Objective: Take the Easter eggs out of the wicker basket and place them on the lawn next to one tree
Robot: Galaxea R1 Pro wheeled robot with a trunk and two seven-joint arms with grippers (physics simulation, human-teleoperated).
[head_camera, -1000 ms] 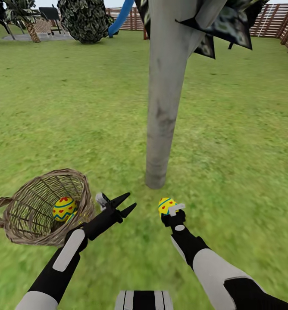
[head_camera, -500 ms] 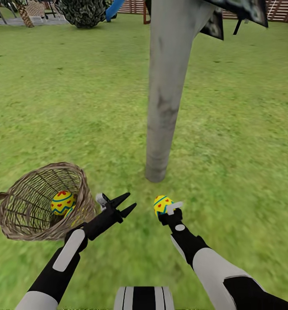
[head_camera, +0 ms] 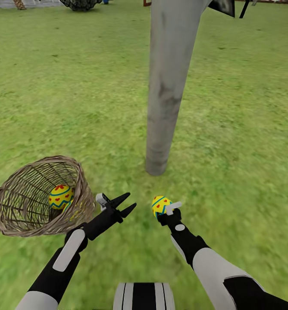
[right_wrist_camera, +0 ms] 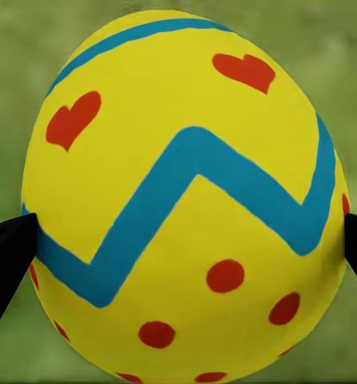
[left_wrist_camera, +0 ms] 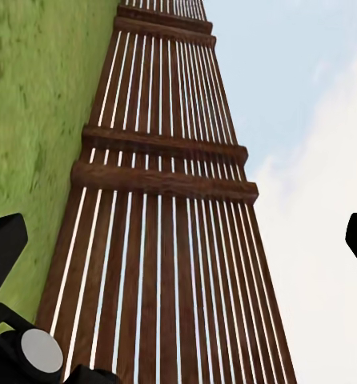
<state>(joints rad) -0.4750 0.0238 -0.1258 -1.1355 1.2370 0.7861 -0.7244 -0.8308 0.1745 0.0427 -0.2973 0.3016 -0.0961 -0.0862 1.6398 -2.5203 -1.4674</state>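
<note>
My right gripper (head_camera: pixel 164 209) is shut on a yellow Easter egg (head_camera: pixel 160 205) with red hearts and a blue zigzag band, held just above the lawn (head_camera: pixel 230 129) a short way in front of the pale-grey tree trunk (head_camera: pixel 164 86). In the right wrist view the same Easter egg (right_wrist_camera: pixel 182 196) sits between the two black fingertips. The wicker basket (head_camera: pixel 14 215) lies tipped on the grass at the left with another egg (head_camera: pixel 60 196) inside. My left gripper (head_camera: pixel 127 205) is open and empty, beside the basket's rim; its fingers (left_wrist_camera: pixel 2 256) stand wide apart.
A brown slat fence (left_wrist_camera: pixel 154 224) runs along the grass in the left wrist view. Dark foliage (head_camera: pixel 223 6) hangs at the top by the trunk, and a round bush (head_camera: pixel 80 4) stands far back left. Open grass surrounds the trunk.
The head view has tilted downward, so the trunk, basket and far garden have shifted up or out of the picture. Both arms keep their poses; the right gripper still holds the egg.
</note>
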